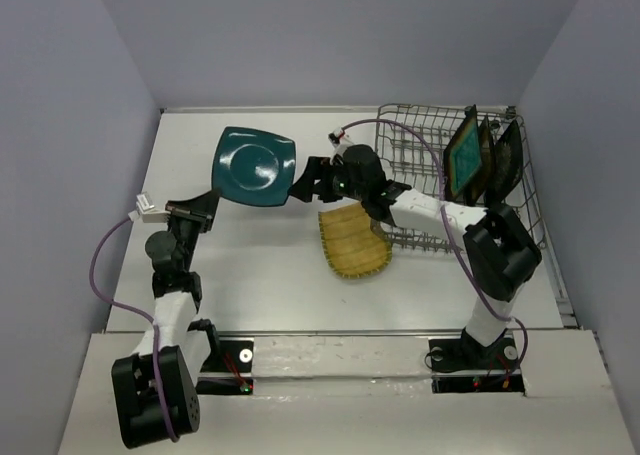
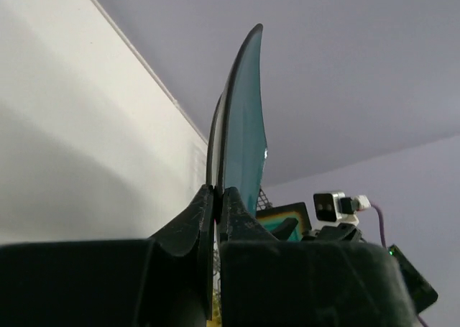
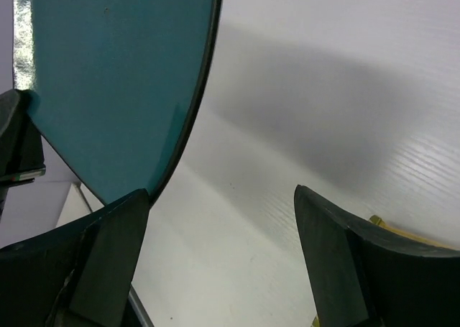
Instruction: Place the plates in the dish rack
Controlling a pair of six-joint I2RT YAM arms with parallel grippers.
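My left gripper (image 1: 207, 205) is shut on the lower left corner of the plain teal plate (image 1: 255, 167) and holds it tilted above the table. In the left wrist view the jaws (image 2: 217, 194) pinch the plate (image 2: 244, 126) edge-on. My right gripper (image 1: 301, 179) is open just beside the plate's right edge; in the right wrist view the plate (image 3: 108, 75) reaches its left finger (image 3: 108, 255), with nothing between the fingers (image 3: 223, 219). The yellow ribbed plate (image 1: 353, 243) lies flat on the table. The dish rack (image 1: 415, 135) stands at the back right with the dark-rimmed teal plate (image 1: 465, 155) and two more plates (image 1: 505, 160) upright in it.
Grey walls close in the table on three sides. The right arm's forearm (image 1: 430, 210) stretches across the rack's near left corner and over the yellow plate's far edge. A white connector (image 1: 147, 207) sits by the left edge.
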